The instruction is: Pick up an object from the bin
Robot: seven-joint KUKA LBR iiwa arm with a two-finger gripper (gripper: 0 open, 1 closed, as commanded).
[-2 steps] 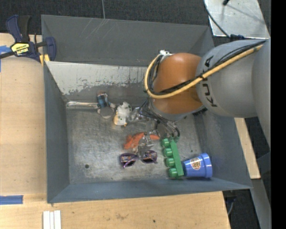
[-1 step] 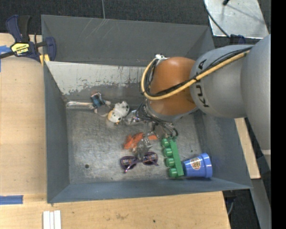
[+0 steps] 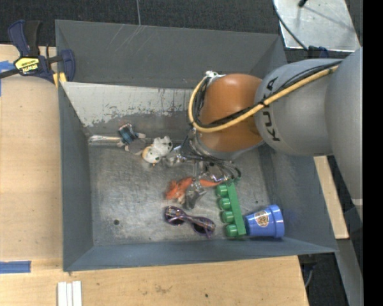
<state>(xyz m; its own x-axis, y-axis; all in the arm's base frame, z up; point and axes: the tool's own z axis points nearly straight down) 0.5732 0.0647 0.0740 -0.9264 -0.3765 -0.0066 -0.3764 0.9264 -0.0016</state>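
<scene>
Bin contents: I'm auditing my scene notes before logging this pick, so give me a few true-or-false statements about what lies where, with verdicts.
1. The blue plastic cup lies on its side near the right end of the grey metal bin's near wall. True.
2. The purple-tinted sunglasses lie against the far wall. False: they lie by the near wall, left of the cup.
3. The green plastic strip of round studs lies right beside the cup. True.
4. The gripper hangs over the small white toy. False: it is over a small orange thing mid-bin; the toy lies further back and left.
</scene>
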